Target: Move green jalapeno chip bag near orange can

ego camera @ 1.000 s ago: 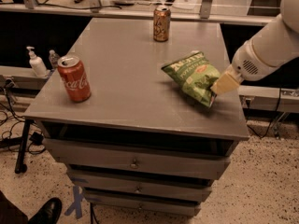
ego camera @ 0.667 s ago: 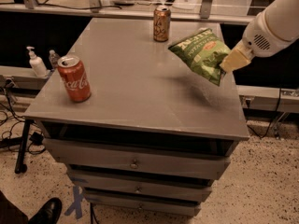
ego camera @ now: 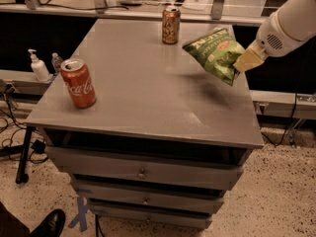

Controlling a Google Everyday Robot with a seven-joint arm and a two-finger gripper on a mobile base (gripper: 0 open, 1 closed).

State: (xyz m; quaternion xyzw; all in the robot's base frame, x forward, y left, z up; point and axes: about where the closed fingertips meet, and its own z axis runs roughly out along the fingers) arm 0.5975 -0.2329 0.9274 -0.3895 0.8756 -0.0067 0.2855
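The green jalapeno chip bag [ego camera: 216,53] hangs in the air above the right side of the grey cabinet top [ego camera: 143,93], tilted, casting a shadow below. My gripper [ego camera: 242,63] comes in from the right on a white arm and is shut on the bag's right edge. The orange can [ego camera: 171,25] stands upright at the far edge of the top, to the left of the bag and a short way from it.
A red Coca-Cola can [ego camera: 78,83] stands upright at the left front of the top. A soap dispenser [ego camera: 37,66] sits on a ledge left of the cabinet. Drawers [ego camera: 142,172] face the front. A shoe [ego camera: 49,224] shows at lower left.
My gripper has lifted the chip bag off the right side of the top and carried it up and toward the far edge, closer to the orange can.
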